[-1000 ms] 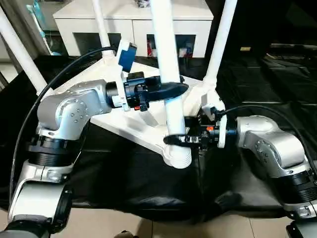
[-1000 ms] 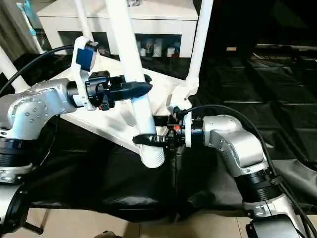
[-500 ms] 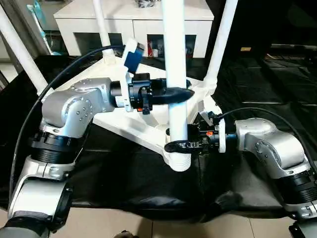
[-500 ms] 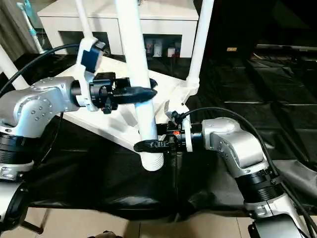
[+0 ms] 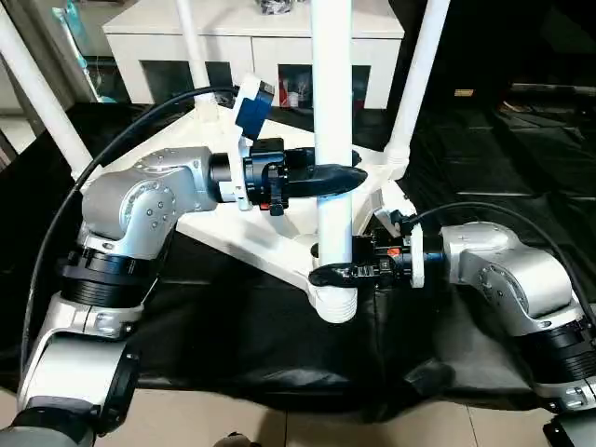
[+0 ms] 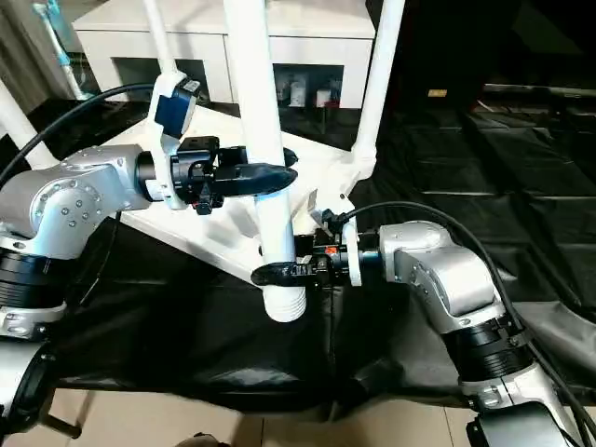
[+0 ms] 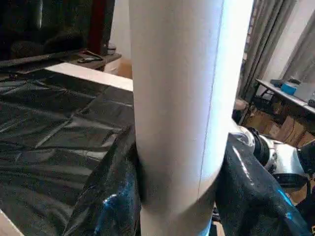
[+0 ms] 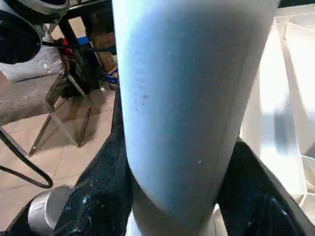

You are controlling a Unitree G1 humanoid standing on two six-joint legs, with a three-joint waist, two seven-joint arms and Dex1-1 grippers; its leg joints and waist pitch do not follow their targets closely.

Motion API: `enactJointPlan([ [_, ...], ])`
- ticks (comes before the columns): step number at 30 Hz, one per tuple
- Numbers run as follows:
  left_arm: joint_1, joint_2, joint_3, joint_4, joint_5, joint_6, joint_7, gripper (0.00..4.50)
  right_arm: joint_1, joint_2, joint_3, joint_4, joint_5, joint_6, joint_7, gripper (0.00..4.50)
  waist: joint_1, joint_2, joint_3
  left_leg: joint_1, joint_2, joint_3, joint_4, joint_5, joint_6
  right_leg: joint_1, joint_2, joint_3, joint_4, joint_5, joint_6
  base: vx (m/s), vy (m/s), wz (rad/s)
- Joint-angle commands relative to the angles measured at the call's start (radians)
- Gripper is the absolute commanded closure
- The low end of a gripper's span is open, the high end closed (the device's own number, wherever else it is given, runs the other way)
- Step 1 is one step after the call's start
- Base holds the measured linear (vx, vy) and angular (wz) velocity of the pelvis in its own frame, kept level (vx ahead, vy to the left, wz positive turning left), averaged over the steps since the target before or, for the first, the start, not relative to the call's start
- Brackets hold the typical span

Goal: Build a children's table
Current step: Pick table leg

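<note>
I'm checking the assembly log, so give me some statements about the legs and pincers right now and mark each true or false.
1. Both pincers hold the same leg. True.
2. The left pincer grips lower than the right pincer. False: the left one grips higher.
3. The table top lies underside up. True.
4. The held leg lies flat on the black sheet. False: it stands nearly upright at the near corner socket.

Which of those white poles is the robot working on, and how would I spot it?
Start at the white tabletop lying upside down on the black sheet. At its nearest corner one white leg stands almost upright. It is the only pole clasped by both claws: the left claw higher up, the right claw just above its ribbed foot.
</note>
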Motion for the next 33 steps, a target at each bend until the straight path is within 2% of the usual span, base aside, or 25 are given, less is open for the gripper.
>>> enactJointPlan([
  [1,-0.039,-0.004,0.031,-0.004,-0.001,-0.018,0.011,2.73,0.003,0.004,0.014,-0.026,0.008,0.005,0.001,2.64,0.004,-0.017,-0.078,0.015,0.034,-0.010,-0.069,-0.098,0.035,0.056,-0.049,0.041,-0.058,-0.101,-0.253,0.000,0.000,0.00],
  [4,-0.041,-0.002,0.028,-0.010,-0.002,-0.020,-0.002,2.74,0.003,0.016,0.009,-0.017,-0.009,-0.016,-0.024,2.64,0.003,-0.017,-0.078,0.016,0.035,-0.010,-0.070,-0.108,0.031,0.055,-0.049,0.041,-0.060,-0.109,-0.253,0.000,0.000,0.00],
  [5,-0.041,-0.002,0.028,-0.010,-0.002,-0.020,-0.002,2.75,0.003,0.016,0.009,-0.017,-0.009,-0.016,-0.024,2.29,0.004,-0.015,-0.078,0.016,0.034,-0.010,-0.070,-0.108,0.030,0.055,-0.049,0.041,-0.059,-0.106,-0.253,0.000,0.000,0.00],
  [6,-0.040,0.000,0.023,-0.016,-0.002,-0.023,-0.013,2.75,0.002,0.021,0.006,-0.015,-0.001,-0.007,-0.023,2.29,0.004,-0.013,-0.078,0.016,0.034,-0.010,-0.070,-0.108,0.029,0.055,-0.049,0.040,-0.059,-0.103,-0.255,0.000,0.000,0.00],
  [7,-0.039,0.001,0.020,-0.020,-0.003,-0.025,-0.021,2.75,0.002,0.022,0.006,-0.016,0.006,0.001,-0.018,1.94,0.003,-0.014,-0.078,0.016,0.034,-0.010,-0.070,-0.109,0.029,0.056,-0.048,0.040,-0.059,-0.098,-0.256,0.000,0.000,0.00],
  [12,-0.035,0.004,0.006,-0.033,0.000,-0.035,-0.046,2.75,0.009,0.027,0.014,-0.026,0.005,0.008,-0.025,1.71,0.005,-0.013,-0.079,0.016,0.035,-0.010,-0.070,-0.108,0.029,0.056,-0.049,0.040,-0.057,-0.086,-0.260,0.000,0.000,0.00],
  [24,-0.033,0.021,-0.007,-0.039,0.007,-0.041,-0.088,2.75,0.010,0.030,0.007,-0.030,0.024,0.027,-0.019,1.68,0.009,-0.012,-0.078,0.017,0.035,-0.011,-0.071,-0.118,0.019,0.056,-0.049,0.041,-0.058,-0.095,-0.256,0.000,0.000,0.00],
  [25,-0.032,0.025,-0.012,-0.038,0.012,-0.043,-0.096,2.75,0.012,0.028,0.006,-0.033,0.024,0.028,-0.018,1.68,0.009,-0.009,-0.078,0.017,0.035,-0.011,-0.072,-0.119,0.019,0.055,-0.049,0.040,-0.057,-0.095,-0.256,0.000,0.000,0.00],
  [33,-0.033,0.025,-0.016,-0.032,0.024,-0.050,-0.102,2.75,0.018,0.015,0.012,-0.044,0.030,0.033,-0.014,1.68,0.009,-0.012,-0.078,0.017,0.035,-0.011,-0.072,-0.117,0.018,0.056,-0.048,0.041,-0.057,-0.092,-0.255,0.000,0.000,0.00],
])
